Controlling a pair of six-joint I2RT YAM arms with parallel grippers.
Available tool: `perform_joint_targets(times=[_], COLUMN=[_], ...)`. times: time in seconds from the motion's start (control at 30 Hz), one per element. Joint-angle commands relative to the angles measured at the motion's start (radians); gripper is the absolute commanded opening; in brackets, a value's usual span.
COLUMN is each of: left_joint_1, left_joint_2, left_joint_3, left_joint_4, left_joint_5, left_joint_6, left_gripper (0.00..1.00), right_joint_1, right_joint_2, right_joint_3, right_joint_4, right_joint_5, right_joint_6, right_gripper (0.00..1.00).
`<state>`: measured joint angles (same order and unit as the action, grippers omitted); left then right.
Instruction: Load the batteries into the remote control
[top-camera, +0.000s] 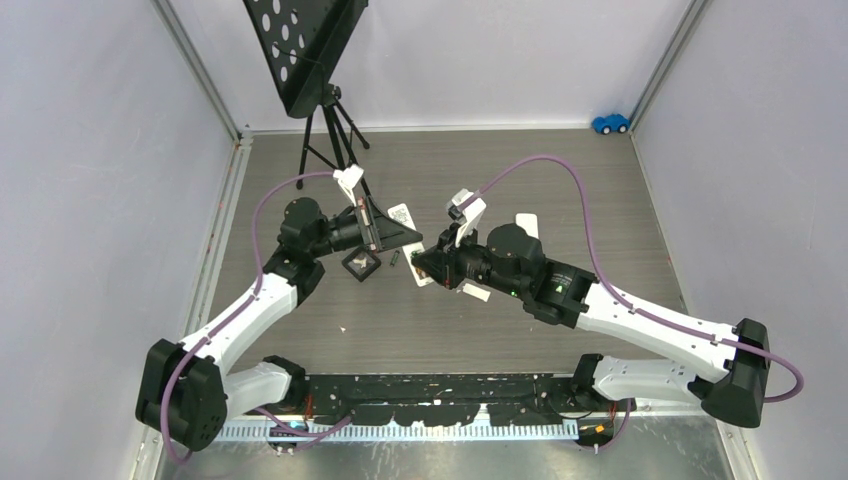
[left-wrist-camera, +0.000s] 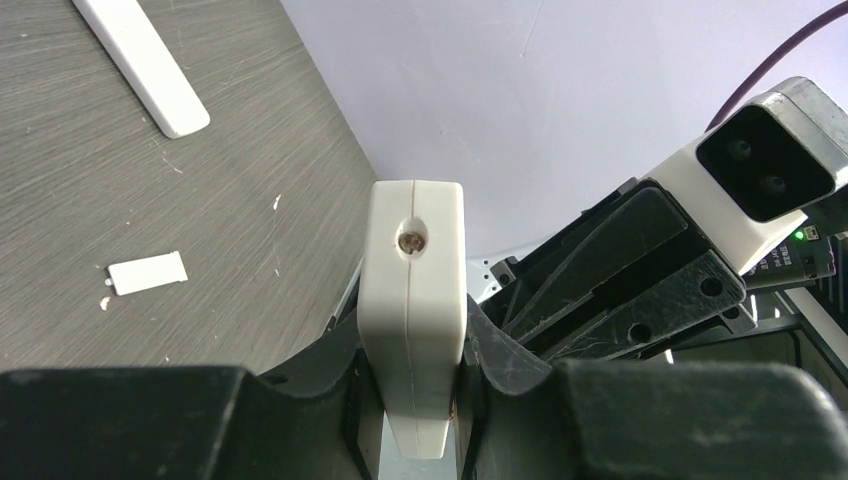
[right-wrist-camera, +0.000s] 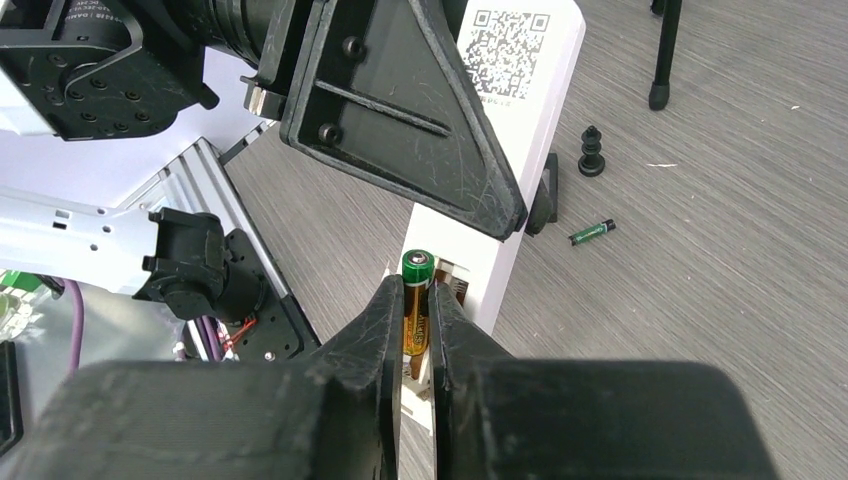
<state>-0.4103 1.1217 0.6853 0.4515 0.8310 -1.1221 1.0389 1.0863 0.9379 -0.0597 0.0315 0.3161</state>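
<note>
Right hand, near-closed, pinches green-capped yellow cylindrical battery at open bay of white plastic remote control clamped in left hand; seating looks unfinished, second slim green battery lies on grey surface.

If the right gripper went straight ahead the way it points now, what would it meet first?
Most likely the remote. The right gripper pinches a green-capped battery that points at the remote's open slot, and the left gripper clamps the remote. Depth is unclear, so the battery may already be touching.
</note>
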Motion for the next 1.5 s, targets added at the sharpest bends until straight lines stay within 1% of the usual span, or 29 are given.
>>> perform_joint_targets(times=[0.0, 0.1, 0.3, 0.43, 0.7, 0.77, 0.83, 0.93, 1.0, 1.1, 1.27, 1.47], left_joint_1=[0.003, 0.004, 0.004, 0.004, 0.005, 0.005, 0.005, 0.005, 0.005, 0.005, 0.006, 0.007], left_joint_2=[-0.018, -0.017, -0.016, -0.007, -0.016, -0.017, -0.018, -0.016, -0.015, -0.015, -0.020, -0.025], left_joint_3=[0.056, 0.057, 0.056, 0.057, 0.054, 0.054, 0.053, 0.055, 0.057, 0.043, 0.033, 0.025], left_joint_4=[0.050, 0.050, 0.050, 0.052, 0.052, 0.050, 0.050, 0.045, 0.065, 0.123, 0.143, 0.146], left_joint_5=[0.010, 0.012, 0.021, 0.031, 0.025, 0.024, 0.024, 0.023, 0.024, 0.009, -0.021, -0.055], left_joint_6=[-0.022, -0.023, -0.020, -0.023, -0.030, -0.031, -0.031, -0.054, -0.098, -0.181, -0.242, -0.286], left_gripper=[0.00, 0.00, 0.00, 0.00, 0.00, 0.00, 0.00, 0.00, 0.00, 0.00, 0.00, 0.00], right_joint_1=[0.007, 0.007, 0.008, 0.007, 0.007, 0.007, 0.007, 0.008, 0.007, 0.007, 0.007, 0.007], right_joint_2=[-0.011, -0.011, -0.016, -0.008, -0.019, -0.024, -0.027, -0.030, -0.036, -0.036, -0.038, -0.080], right_joint_3=[-0.001, 0.001, 0.004, 0.004, 0.003, -0.001, -0.010, -0.028, -0.051, -0.077, -0.089, -0.111], right_joint_4=[0.012, 0.012, 0.024, 0.029, 0.040, 0.046, 0.053, 0.112, 0.159, 0.217, 0.215, 0.200], right_joint_5=[-0.011, 0.001, 0.023, 0.022, 0.032, 0.046, 0.066, 0.099, 0.119, 0.128, 0.135, 0.147], right_joint_6=[-0.001, 0.000, 0.002, -0.009, 0.009, 0.011, 0.014, 0.015, 0.022, 0.035, 0.039, 0.050], right_gripper=[0.16, 0.20, 0.22, 0.26, 0.29, 0.28, 0.24, 0.16, 0.14, 0.14, 0.14, 0.22])
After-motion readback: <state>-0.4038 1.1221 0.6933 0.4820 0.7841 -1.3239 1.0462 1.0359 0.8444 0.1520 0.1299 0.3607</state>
